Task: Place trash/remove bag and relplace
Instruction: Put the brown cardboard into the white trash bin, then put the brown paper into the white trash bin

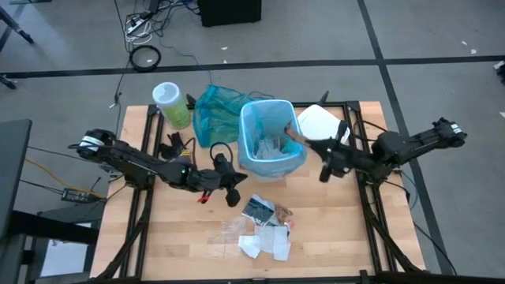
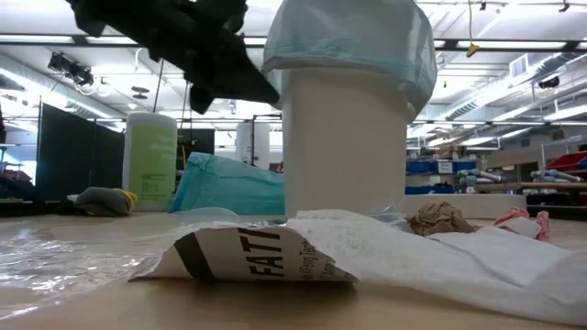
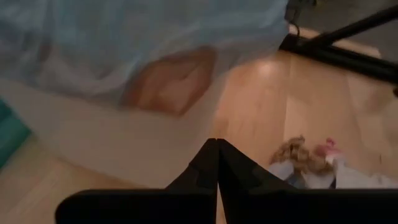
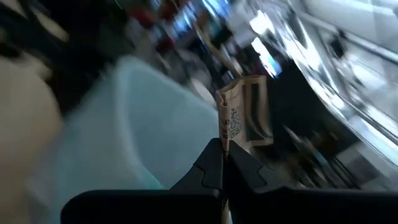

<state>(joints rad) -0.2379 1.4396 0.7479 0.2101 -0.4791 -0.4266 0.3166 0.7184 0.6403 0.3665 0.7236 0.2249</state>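
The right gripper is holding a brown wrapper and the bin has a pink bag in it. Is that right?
Not quite. The right gripper does hold a brown wrapper, but the bag in the bin is light blue, not pink, as the high view shows.

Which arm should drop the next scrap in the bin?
Right. Its pincer already grips a brown wrapper beside the bag-lined bin; the left pincer is shut and empty.

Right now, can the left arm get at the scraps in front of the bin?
Probably yes: the left claw, shut and empty, hangs beside the scraps with nothing between them; the bin stands off to one side.
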